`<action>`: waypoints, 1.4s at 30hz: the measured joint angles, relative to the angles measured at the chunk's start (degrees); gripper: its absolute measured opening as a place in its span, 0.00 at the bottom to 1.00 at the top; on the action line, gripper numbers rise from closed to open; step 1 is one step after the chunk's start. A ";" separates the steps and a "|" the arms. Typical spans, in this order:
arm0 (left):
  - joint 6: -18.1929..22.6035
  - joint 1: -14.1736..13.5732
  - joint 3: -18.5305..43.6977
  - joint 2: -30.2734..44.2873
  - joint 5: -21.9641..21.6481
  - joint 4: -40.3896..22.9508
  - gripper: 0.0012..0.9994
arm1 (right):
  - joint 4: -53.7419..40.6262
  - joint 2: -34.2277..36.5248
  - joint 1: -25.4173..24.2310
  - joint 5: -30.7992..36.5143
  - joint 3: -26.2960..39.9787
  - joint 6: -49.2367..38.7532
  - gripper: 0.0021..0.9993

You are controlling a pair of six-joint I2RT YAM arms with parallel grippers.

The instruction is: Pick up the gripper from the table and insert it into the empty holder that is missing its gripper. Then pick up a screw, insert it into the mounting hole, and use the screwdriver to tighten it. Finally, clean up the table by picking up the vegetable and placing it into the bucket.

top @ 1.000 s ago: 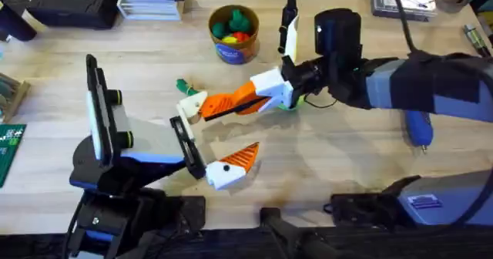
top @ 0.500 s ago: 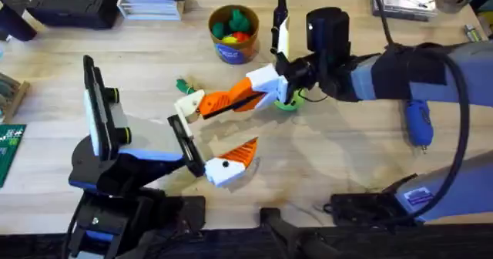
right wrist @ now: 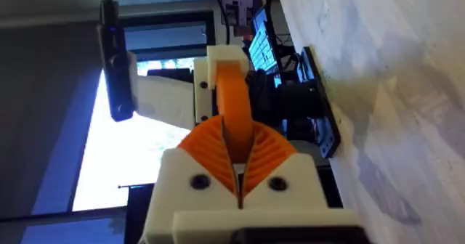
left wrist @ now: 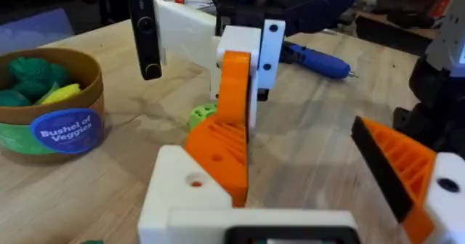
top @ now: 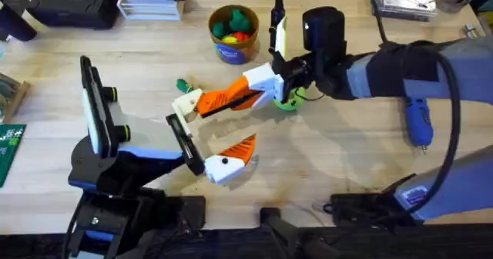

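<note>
Item: orange ribbed triangular plastic wedge, the gripper (top: 222,99), 3D-printed. Location: mid-table, above the surface, pinched between the pads of the right gripper (top: 235,99), whose fingers are pressed together on it. Its free end meets the white angular plastic finger block, the holder (top: 187,105), carried on the left gripper (top: 202,134). Judged purpose of hold: wedge is levelled and aimed left so it can slide into the block's empty seat; insertion looks under way, not confirmed seated.

Item: left gripper, spread wide. Near finger bears its own orange pad (top: 239,149) in a white block (top: 222,169); far finger is the holder lacking one. Judged reason for spread: keeps the far block exposed to the incoming wedge.

Item: bright blue cylindrical electric screwdriver (top: 418,123), lying on the table at right, well apart from the work, metal tip pointing near. Untouched.

Item: small dark green toy vegetable (top: 183,85), on the table just far-left of the holder. Awaiting clearance.

Item: short round tub with blue labelled wall and orange rim, the bucket (top: 234,33), far centre, upright, holding coloured toy produce.

Item: round lime-green disc (top: 288,101), on the table under the right wrist. Not part of the task.

Item: screw. Too small to locate.
</note>
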 joint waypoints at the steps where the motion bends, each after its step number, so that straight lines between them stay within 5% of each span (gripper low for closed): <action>1: -0.13 0.03 0.00 0.06 -0.19 0.02 0.99 | 0.07 0.24 0.09 0.00 0.11 -0.06 0.01; 22: 0.04 -0.73 0.07 0.25 5.07 -0.42 0.99 | 1.65 2.12 -3.67 -6.33 0.23 -1.17 0.01; 42: 0.09 -0.55 0.07 0.24 5.76 -0.58 0.99 | 1.80 2.12 2.13 -3.98 1.26 -0.75 0.01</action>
